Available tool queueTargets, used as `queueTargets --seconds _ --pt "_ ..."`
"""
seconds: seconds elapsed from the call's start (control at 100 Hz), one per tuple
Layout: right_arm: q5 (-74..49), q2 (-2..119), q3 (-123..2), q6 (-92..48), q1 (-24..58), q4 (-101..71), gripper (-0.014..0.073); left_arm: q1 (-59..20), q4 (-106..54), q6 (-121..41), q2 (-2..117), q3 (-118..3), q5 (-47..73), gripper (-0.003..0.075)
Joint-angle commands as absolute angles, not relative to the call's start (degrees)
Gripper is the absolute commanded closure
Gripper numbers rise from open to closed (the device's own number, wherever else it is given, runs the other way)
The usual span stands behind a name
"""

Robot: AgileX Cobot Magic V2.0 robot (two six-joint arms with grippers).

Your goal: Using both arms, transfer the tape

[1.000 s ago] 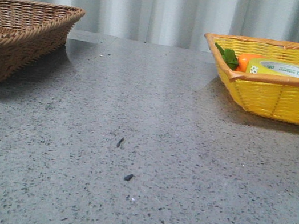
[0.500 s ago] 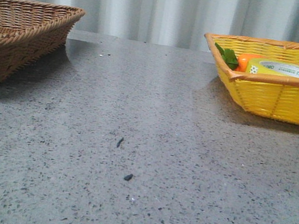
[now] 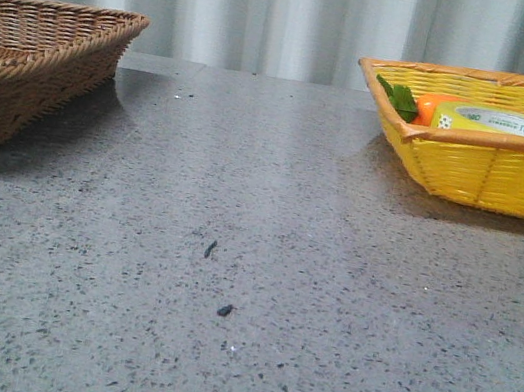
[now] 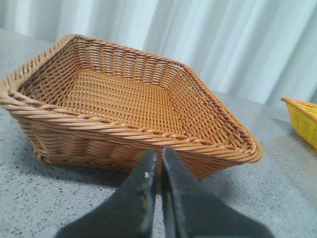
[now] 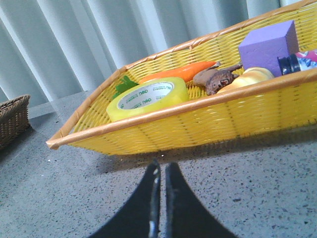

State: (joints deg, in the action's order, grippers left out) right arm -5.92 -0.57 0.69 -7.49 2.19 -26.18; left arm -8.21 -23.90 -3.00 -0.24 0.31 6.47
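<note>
The tape (image 5: 147, 98), a wide yellow roll with a white core and green lettering, lies flat in the yellow basket (image 5: 208, 119) beside an orange carrot (image 5: 178, 72). It also shows in the front view (image 3: 503, 123), at the back right in the yellow basket (image 3: 489, 175). My right gripper (image 5: 162, 166) is shut and empty, over the table in front of that basket. My left gripper (image 4: 160, 152) is shut and empty, just in front of the brown wicker basket (image 4: 124, 129). Neither gripper shows in the front view.
The brown wicker basket (image 3: 31, 64) stands at the back left and holds nothing that shows. The yellow basket also holds a purple block (image 5: 267, 44), a brown lumpy object (image 5: 216, 79) and a pale yellow object (image 5: 252, 77). A curtain hangs behind the grey speckled table (image 3: 251, 255).
</note>
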Motion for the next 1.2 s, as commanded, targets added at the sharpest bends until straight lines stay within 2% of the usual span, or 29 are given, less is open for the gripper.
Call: queueTargets --seconds 0.0,1.04,1.19 --pt "-1.8 -1.7 1.8 -7.5 2.2 -26.4 0.0657 -8.0 -24.5 -2.6 -1.9 0.8 1.8 0.0741" --pt "-1.9 -1.7 1.8 -7.5 2.2 -27.4 0.0657 -8.0 -25.1 -2.6 -1.9 0.8 0.0 0.0741" --pt "0.7 -1.7 1.8 -7.5 2.2 -35.8 0.0657 -8.0 -28.4 -2.6 -1.9 0.8 -2.2 0.0741"
